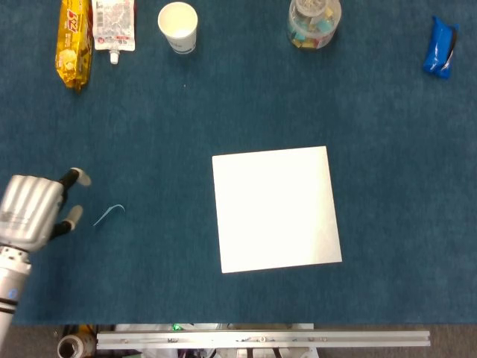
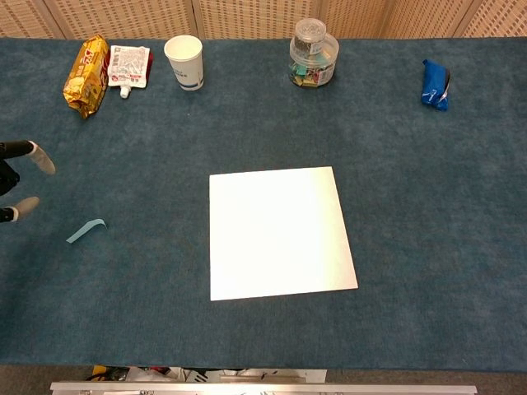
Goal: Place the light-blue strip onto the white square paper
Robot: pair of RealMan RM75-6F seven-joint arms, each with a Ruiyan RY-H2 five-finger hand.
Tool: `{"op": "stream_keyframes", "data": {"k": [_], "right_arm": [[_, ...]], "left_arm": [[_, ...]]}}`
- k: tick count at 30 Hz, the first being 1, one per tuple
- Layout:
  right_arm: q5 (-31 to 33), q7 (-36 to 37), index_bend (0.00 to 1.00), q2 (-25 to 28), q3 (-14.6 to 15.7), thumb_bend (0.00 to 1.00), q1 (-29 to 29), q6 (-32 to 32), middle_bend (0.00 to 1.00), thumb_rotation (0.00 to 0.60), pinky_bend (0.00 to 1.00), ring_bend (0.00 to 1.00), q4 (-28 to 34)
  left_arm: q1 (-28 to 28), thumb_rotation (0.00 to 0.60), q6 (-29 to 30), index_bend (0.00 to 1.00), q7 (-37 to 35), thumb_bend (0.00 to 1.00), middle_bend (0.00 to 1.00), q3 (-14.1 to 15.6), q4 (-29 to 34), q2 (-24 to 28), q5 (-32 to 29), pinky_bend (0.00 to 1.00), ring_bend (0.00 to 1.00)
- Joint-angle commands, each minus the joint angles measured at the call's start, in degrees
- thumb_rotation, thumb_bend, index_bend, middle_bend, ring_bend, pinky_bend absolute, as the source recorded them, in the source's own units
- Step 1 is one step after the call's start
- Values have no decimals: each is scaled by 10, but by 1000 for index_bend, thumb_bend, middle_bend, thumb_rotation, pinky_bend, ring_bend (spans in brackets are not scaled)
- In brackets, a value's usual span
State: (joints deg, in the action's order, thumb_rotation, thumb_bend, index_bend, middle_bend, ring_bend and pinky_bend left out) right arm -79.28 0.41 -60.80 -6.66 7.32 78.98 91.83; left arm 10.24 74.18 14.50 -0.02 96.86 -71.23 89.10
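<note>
The light-blue strip (image 1: pixel 109 215) (image 2: pixel 86 230) lies curled on the blue cloth, left of centre. The white square paper (image 1: pixel 276 208) (image 2: pixel 280 232) lies flat in the middle of the table with nothing on it. My left hand (image 1: pixel 36 209) (image 2: pixel 16 183) has come in from the left edge. Its fingers are spread and hold nothing. It sits a short way left of the strip without touching it. My right hand is not in either view.
Along the far edge stand a yellow snack pack (image 1: pixel 73 41), a white pouch (image 1: pixel 114 26), a paper cup (image 1: pixel 179 26), a clear jar (image 1: pixel 314 22) of small items and a blue packet (image 1: pixel 440 47). A metal rail (image 1: pixel 261 339) runs along the near edge.
</note>
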Motion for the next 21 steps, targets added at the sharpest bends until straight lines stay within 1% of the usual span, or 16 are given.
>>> {"op": "stream_keyframes", "data": {"k": [1,9,14,17,21], "right_arm": [[2,5,119,-3,2,130,0,-4,370,600,205,240,-6],[9,17,120,-12,6,130,-1,-15,371,600,205,245,-27],[11,25,120,-15,9,129,-1,-22,371,600,205,246,-37],[12,29,120,-15,10,129,-1,-23,371,600,205,246,-41],[12,33,120,-16,11,130,-2,-26,372,600,205,247,-45]], "left_arm": [[10,600,-23,388,34,284,980,2,6,-18,-20,1000,992],[18,600,-66,388,111,284,994,5,25,-51,-101,1000,1000],[18,600,-69,388,145,284,995,6,19,-74,-142,1000,1000],[15,600,-61,393,162,284,997,7,15,-84,-159,1000,1000],[12,591,-54,415,169,284,998,7,16,-96,-176,1000,1000]]}}
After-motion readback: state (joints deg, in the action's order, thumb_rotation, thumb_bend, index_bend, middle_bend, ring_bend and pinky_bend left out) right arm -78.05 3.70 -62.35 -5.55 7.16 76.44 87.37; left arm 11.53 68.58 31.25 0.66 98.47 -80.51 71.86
